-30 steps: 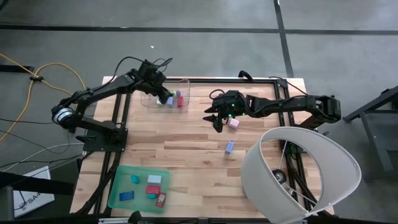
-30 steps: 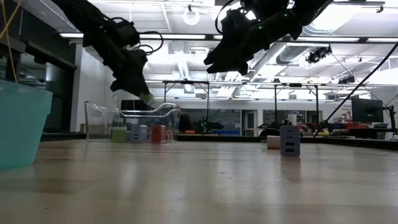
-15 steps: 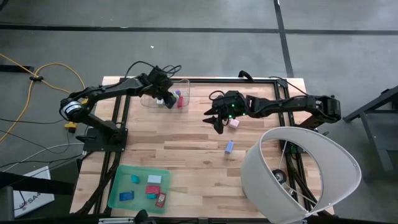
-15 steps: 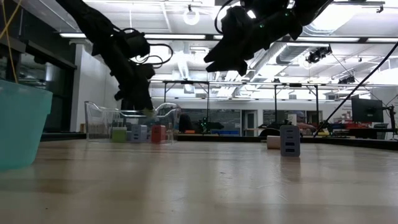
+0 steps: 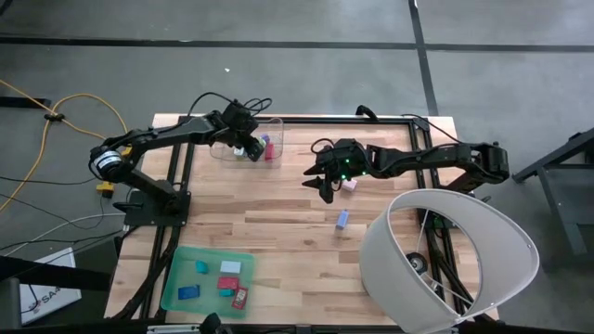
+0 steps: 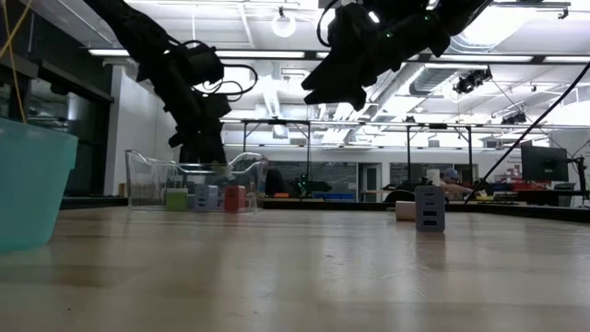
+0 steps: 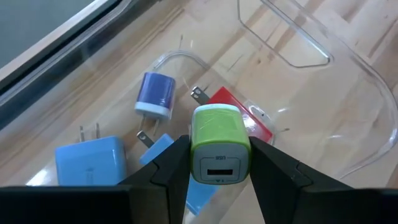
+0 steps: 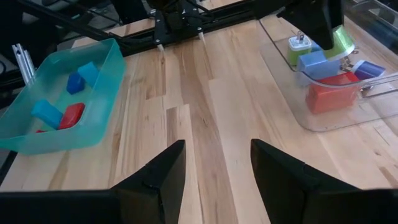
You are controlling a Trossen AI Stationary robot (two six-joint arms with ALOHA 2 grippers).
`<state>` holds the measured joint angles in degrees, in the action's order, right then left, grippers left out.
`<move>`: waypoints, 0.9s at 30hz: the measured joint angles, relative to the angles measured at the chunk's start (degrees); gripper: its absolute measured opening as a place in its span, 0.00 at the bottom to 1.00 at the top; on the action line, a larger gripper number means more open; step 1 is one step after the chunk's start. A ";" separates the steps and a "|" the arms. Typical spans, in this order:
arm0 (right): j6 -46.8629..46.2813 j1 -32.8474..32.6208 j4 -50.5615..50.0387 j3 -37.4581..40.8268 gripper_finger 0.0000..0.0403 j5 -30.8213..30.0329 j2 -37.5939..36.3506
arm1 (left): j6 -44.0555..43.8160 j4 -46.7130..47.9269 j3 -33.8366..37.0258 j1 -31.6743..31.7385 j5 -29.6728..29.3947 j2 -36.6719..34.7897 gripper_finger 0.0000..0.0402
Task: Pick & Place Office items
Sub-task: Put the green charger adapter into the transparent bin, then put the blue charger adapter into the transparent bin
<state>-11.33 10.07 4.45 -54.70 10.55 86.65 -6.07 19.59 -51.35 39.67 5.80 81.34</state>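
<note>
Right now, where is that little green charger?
The green charger is pinched in the left gripper, held over the clear bin at the table's far left, above the blue and red pieces.

A lime-green charger [image 7: 220,143] sits in the dark left pincer [image 7: 219,163] above blue [image 7: 89,161] and red [image 7: 243,114] chargers.

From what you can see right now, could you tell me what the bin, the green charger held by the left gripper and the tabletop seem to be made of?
Clear bin: apparently thin glossy plastic; the wood shows through and its rim catches highlights.
Green charger between the left gripper's fingers: likely moulded plastic, smooth with a soft sheen, a USB port in its white face.
Table: pale wood planks with visible grain and seams, matte finish.
</note>
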 joint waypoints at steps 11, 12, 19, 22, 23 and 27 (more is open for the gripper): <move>0.00 0.00 0.00 0.00 0.41 0.11 0.02 | -1.11 -0.17 0.00 -0.60 -1.22 0.00 0.39; 0.00 0.00 -0.02 0.00 0.41 0.11 0.02 | -1.09 -0.17 0.00 -0.60 -1.22 0.00 0.40; 0.00 0.00 -0.53 0.00 0.41 0.12 0.01 | -1.08 -0.20 0.00 -0.60 -1.20 0.00 0.46; 0.00 0.00 -0.96 0.00 0.41 0.11 0.02 | -1.07 -0.20 0.00 -0.60 -1.21 0.00 0.47; 0.00 0.00 -0.96 0.00 0.41 0.11 0.02 | -1.07 -0.20 0.00 -0.60 -1.22 0.00 0.47; 0.00 0.00 -0.96 0.00 0.41 0.12 0.02 | -1.07 -0.22 0.00 -0.60 -1.21 0.00 0.47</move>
<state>-11.33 10.07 3.49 -54.70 10.66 86.67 -7.14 19.38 -51.35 39.07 4.60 81.34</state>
